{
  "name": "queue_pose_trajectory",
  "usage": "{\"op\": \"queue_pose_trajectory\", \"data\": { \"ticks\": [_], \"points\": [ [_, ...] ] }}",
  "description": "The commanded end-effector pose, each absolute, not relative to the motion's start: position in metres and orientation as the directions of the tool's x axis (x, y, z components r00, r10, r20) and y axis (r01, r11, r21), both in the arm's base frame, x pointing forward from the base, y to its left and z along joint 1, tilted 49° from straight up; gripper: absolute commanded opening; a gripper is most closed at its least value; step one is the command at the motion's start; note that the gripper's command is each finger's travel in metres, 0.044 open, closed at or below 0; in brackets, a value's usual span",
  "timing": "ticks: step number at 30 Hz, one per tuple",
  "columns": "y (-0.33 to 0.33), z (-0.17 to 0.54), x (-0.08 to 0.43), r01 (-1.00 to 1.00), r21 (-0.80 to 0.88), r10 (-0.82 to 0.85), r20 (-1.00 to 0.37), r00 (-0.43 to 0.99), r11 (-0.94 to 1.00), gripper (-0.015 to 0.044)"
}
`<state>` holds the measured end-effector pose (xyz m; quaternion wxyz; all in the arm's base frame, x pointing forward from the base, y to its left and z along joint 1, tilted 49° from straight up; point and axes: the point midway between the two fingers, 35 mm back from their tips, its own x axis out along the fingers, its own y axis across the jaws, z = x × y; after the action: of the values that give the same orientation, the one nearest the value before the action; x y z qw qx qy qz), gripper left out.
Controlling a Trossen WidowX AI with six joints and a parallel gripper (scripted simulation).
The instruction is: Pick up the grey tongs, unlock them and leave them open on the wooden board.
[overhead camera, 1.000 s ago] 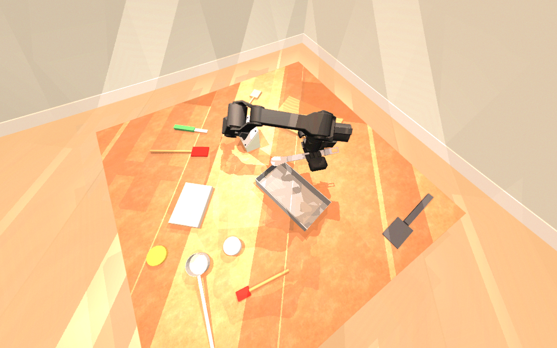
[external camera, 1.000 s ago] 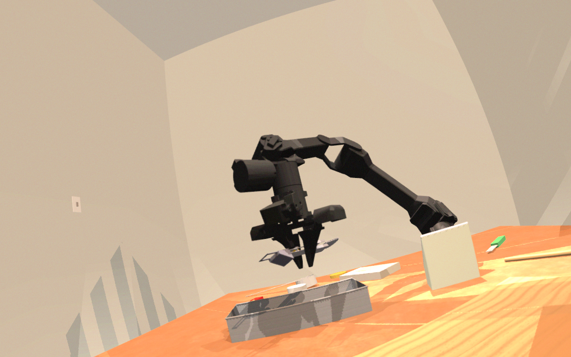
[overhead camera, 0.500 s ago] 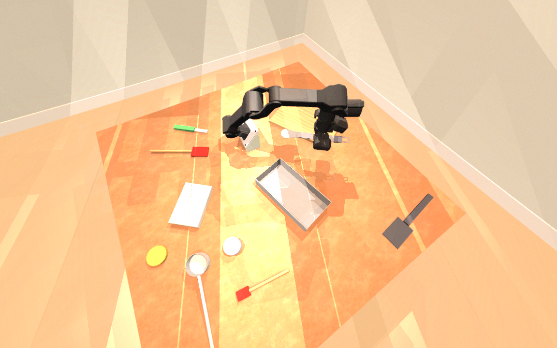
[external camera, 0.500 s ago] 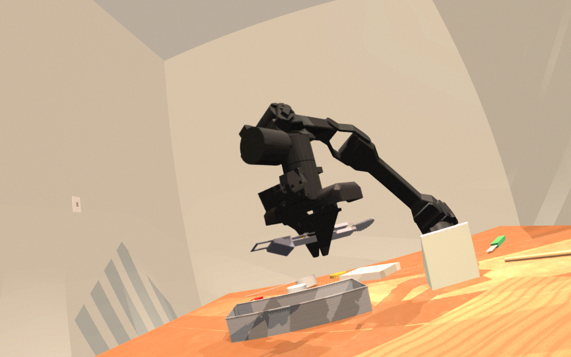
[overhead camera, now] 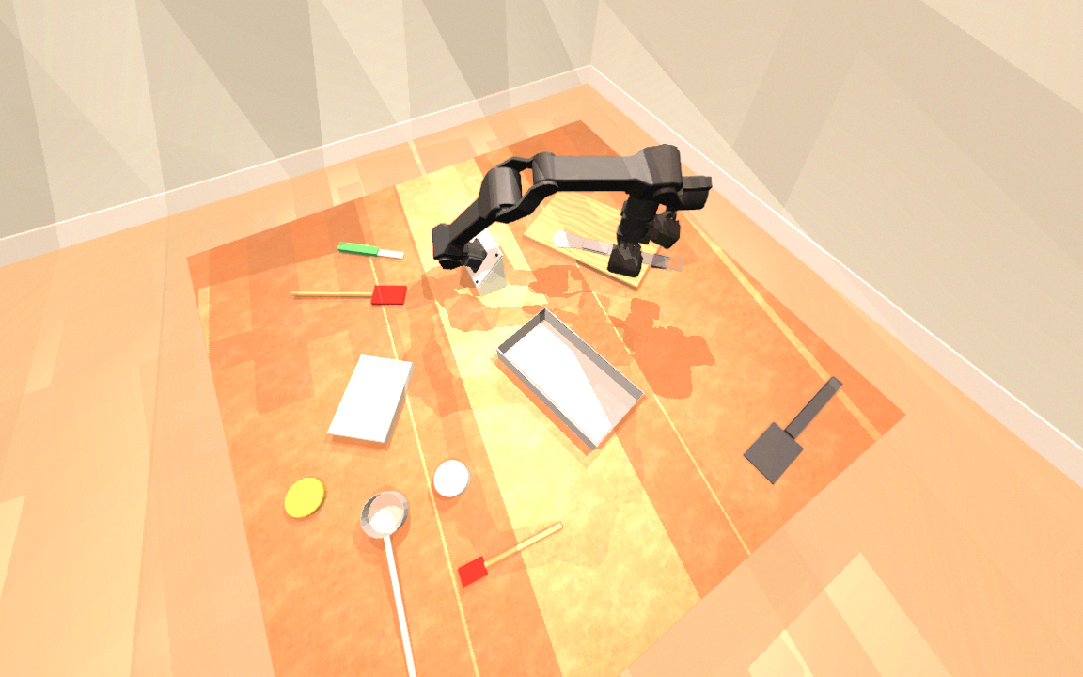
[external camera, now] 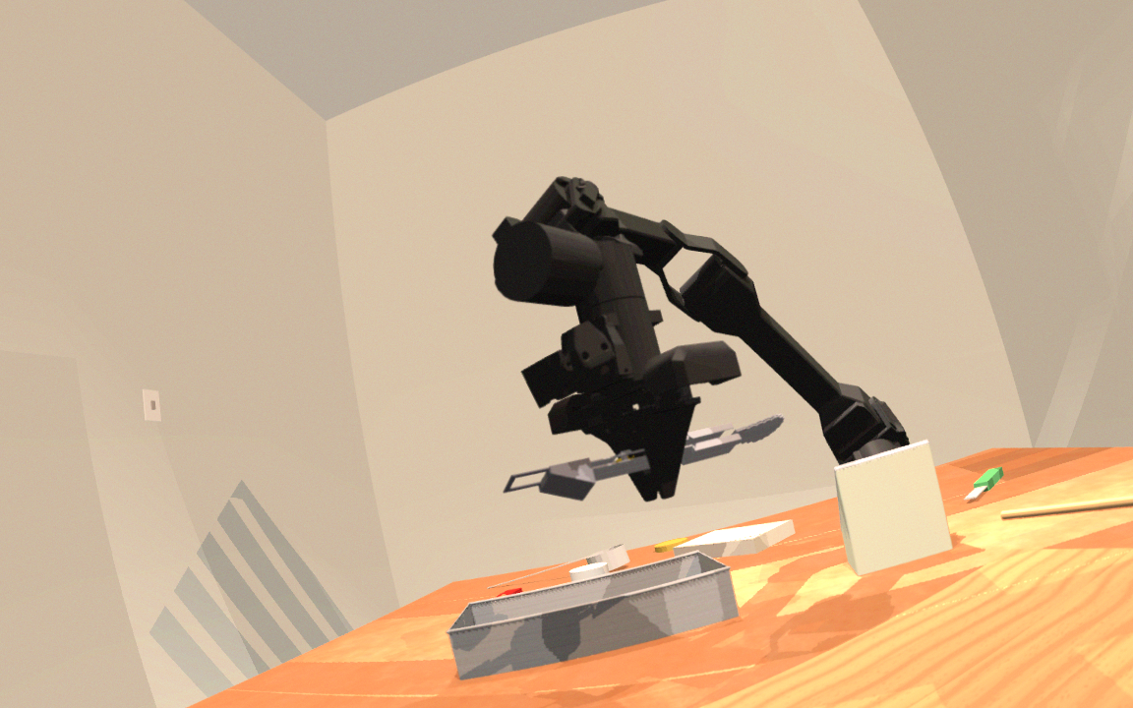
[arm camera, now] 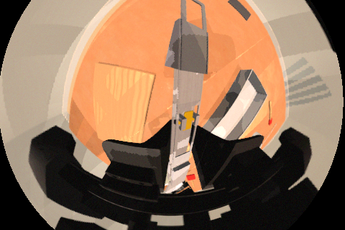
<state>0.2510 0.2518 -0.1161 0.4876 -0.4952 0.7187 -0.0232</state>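
The grey tongs [overhead camera: 586, 244] [external camera: 566, 481] [arm camera: 188, 86] are held up in the air, lying crosswise to the fingers. Their arms are close together, and the hinge end with its wire loop points away from the arm's base. In the exterior view they look near level, with the hinge end a little lower than the tips. My gripper [overhead camera: 624, 262] [external camera: 658, 496] [arm camera: 180, 123] points down, shut on the tongs around their arms. The roasting tin [overhead camera: 520, 338] [external camera: 597, 626] [arm camera: 258, 88] stands below, with nothing across it. The wooden board [overhead camera: 560, 215] [external camera: 993, 647] [arm camera: 118, 97] lies beyond it; the arm covers part of it.
A pale upright block [overhead camera: 488, 275] [external camera: 892, 510] stands by the arm's base. A white slab [overhead camera: 371, 399] [external camera: 734, 539], a ladle [overhead camera: 397, 580], a white round thing [overhead camera: 451, 478] and a yellow disc [overhead camera: 304, 497] lie farther off. A dark spatula [overhead camera: 774, 452] [arm camera: 238, 8] lies beyond the tin.
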Motion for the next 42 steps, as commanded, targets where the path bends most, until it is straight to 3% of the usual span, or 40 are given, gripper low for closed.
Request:
{"op": "queue_pose_trajectory", "data": {
  "ticks": [1,30,42],
  "points": [
    [0.269,-0.125,0.232,-0.640,-0.547,-0.725,-0.688,-0.023,0.539,-0.0150],
    [0.332,-0.185,0.064,-0.020,-0.711,-0.711,-0.703,0.013,0.703,-0.0150],
    [0.332,-0.186,0.060,-0.004,-0.712,-0.712,-0.703,0.013,0.703,-0.0150]
  ]
}}
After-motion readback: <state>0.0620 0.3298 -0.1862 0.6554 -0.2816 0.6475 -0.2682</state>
